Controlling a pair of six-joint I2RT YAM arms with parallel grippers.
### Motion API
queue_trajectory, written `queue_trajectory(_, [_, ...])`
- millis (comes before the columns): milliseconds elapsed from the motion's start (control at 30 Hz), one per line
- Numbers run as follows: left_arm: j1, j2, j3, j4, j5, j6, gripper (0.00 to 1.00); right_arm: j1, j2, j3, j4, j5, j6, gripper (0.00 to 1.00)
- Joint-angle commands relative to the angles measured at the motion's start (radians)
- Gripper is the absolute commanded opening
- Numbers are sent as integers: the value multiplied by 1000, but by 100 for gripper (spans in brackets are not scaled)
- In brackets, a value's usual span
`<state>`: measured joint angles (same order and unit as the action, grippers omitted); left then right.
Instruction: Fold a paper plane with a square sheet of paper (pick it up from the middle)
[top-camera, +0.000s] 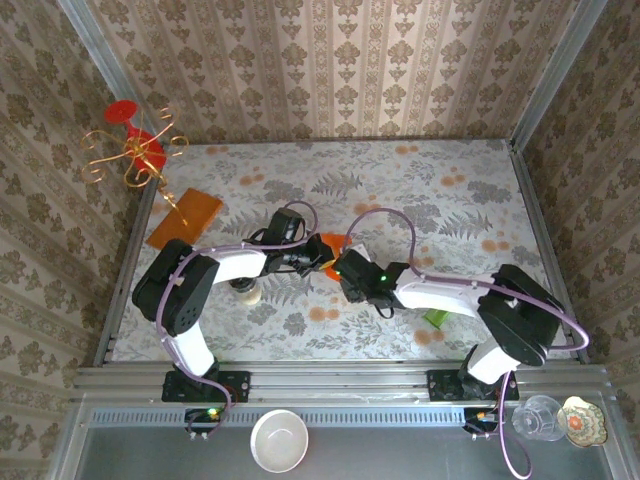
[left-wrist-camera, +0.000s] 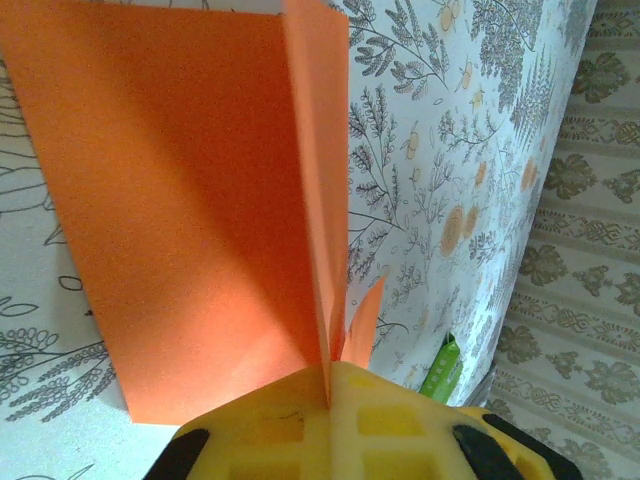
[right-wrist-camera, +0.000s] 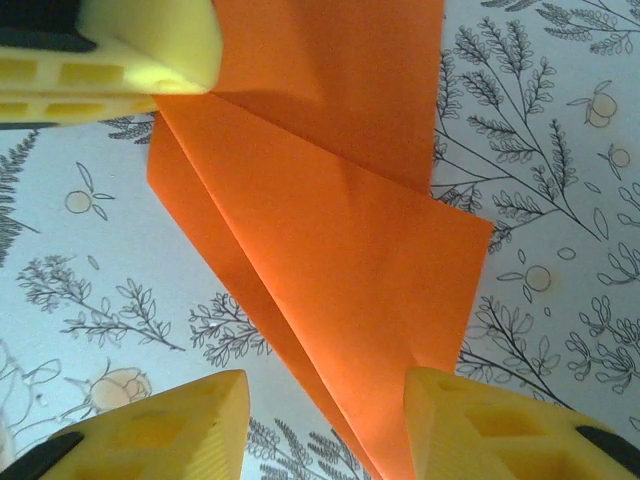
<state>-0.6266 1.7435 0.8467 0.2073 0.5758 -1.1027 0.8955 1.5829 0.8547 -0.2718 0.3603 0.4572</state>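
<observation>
Red-orange sheet of paper (creased) | left gripper pinched on its fold | right gripper spread, gripping nothing

We note an amber sheet at the left edge of the floral table, gold wire ornament behind it; white bowl and glass nearside of the rail.

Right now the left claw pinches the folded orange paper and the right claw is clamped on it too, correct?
Not quite. The left claw does pinch the folded orange paper, but the right claw is open: the right wrist view shows its jaws apart with the paper's tip between them, unclamped.
</observation>
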Motion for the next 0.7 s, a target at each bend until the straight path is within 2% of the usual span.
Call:
queue_trajectory(0, [2, -33, 23, -31, -7, 18, 3, 12, 46, 43, -21, 98, -9, 47])
queue_trajectory(433, [2, -36, 28, -43, -5, 20, 4, 13, 133, 80, 3, 138, -56, 43])
queue_trajectory(667, [3, -41, 28, -48, -5, 20, 3, 14, 146, 71, 21, 125, -69, 37])
